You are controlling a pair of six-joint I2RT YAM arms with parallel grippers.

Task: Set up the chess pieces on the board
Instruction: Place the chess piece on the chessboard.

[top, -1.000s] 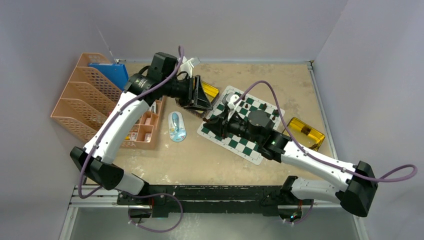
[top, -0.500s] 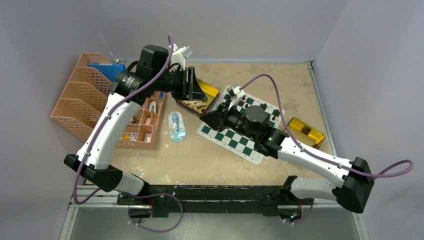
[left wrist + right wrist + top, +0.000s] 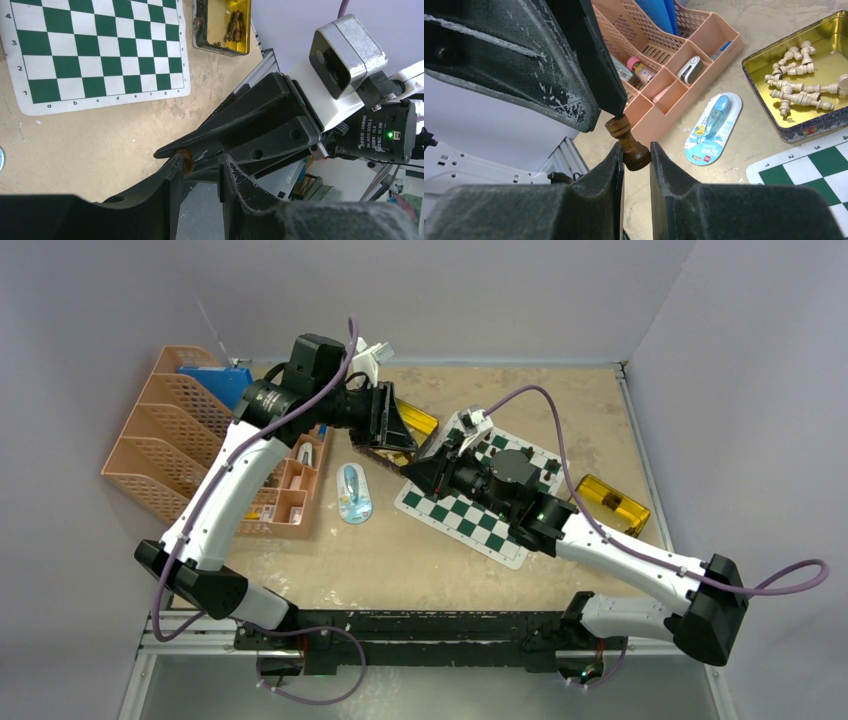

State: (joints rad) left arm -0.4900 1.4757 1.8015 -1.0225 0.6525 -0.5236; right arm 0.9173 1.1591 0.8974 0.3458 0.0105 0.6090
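My right gripper is clamped on a dark brown chess piece. It holds the piece by its base, up in the air, with the head leaning toward 11 o'clock. My left gripper meets it there. One of its fingers touches the head of the piece, but in the left wrist view its jaws stand apart with a gap between them, so it has not pinched the piece. In the top view the two grippers meet just off the corner of the board, which lies at 4 o'clock from them. I see a few dark pieces on the squares that show. A gold tin with pale pieces sits at 2 o'clock from the held piece. Another gold tin with dark pieces sits past the far side of the board. An orange tray is at 1 o'clock.
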